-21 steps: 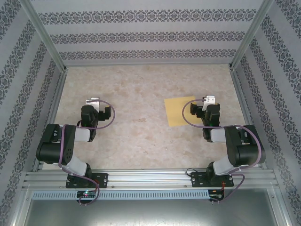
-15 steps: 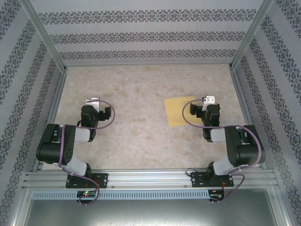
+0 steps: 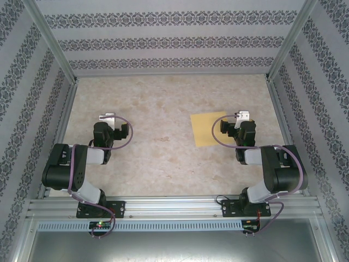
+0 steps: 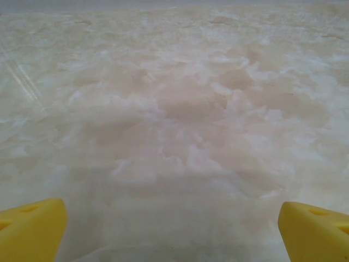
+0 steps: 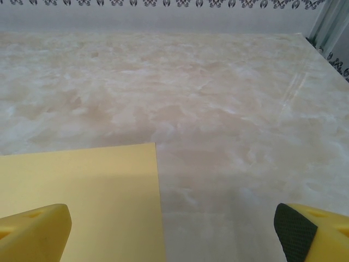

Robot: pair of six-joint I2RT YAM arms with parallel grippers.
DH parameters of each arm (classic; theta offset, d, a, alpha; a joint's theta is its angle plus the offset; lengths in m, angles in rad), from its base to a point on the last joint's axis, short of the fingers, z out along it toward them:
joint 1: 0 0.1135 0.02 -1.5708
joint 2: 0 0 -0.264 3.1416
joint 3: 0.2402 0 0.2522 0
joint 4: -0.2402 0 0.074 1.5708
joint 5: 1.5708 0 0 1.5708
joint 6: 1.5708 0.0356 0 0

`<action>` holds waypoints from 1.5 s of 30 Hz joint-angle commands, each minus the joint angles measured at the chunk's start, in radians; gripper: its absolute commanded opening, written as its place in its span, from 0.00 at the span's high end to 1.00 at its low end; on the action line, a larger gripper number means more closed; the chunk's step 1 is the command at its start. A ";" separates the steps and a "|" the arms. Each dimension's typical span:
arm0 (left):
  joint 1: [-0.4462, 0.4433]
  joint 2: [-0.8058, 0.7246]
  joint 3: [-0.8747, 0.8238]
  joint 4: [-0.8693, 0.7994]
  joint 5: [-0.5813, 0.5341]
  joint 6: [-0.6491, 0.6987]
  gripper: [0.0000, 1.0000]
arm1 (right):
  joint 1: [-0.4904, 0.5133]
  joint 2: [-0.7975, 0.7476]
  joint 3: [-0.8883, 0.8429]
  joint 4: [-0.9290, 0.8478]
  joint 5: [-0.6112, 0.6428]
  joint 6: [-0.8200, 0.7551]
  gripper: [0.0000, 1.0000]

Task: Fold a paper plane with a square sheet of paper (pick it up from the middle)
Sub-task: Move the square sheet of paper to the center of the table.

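The square sheet of paper (image 3: pixel 206 130) lies flat and unfolded on the marbled table, right of centre. In the right wrist view the sheet (image 5: pixel 82 191) fills the lower left, its far right corner and right edge showing. My right gripper (image 3: pixel 235 122) hovers over the paper's right edge, open, its yellow fingers (image 5: pixel 32 232) wide apart with nothing between them (image 5: pixel 172 234). My left gripper (image 3: pixel 112 122) is at the left side of the table, far from the paper. It is open (image 4: pixel 173 234) over bare table, and its yellow fingertips (image 4: pixel 30 229) show at the bottom corners.
Patterned walls (image 3: pixel 174 41) and metal frame posts enclose the beige table (image 3: pixel 163 103) on three sides. An aluminium rail (image 3: pixel 174 206) carries both arm bases along the near edge. Purple cables loop beside each wrist.
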State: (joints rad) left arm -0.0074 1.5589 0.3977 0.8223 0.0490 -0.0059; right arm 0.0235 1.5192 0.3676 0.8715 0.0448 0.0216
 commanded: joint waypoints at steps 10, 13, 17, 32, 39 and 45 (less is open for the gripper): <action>0.015 -0.210 0.040 -0.233 0.030 -0.019 0.00 | 0.030 -0.184 0.064 -0.232 0.065 0.012 0.02; 0.014 -0.285 0.053 -0.300 0.018 -0.052 0.00 | 0.030 -0.276 0.185 -0.562 0.081 0.101 0.02; 0.015 -0.361 0.157 -0.499 -0.027 -0.171 0.00 | 0.030 -0.372 0.317 -0.863 0.090 0.391 0.02; -0.017 -0.202 0.424 -0.822 0.254 -0.632 0.00 | 0.199 -0.160 0.473 -1.047 -0.413 0.580 0.07; -0.156 -0.141 0.460 -0.852 0.241 -0.588 0.00 | 0.268 -0.010 0.544 -1.171 -0.294 0.558 0.08; -0.247 -0.113 0.473 -0.857 0.202 -0.564 0.00 | 0.268 0.085 0.587 -1.189 -0.253 0.582 0.07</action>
State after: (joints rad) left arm -0.2306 1.4288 0.8413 -0.0120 0.2615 -0.5953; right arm 0.2859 1.5711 0.9207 -0.2741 -0.2516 0.5968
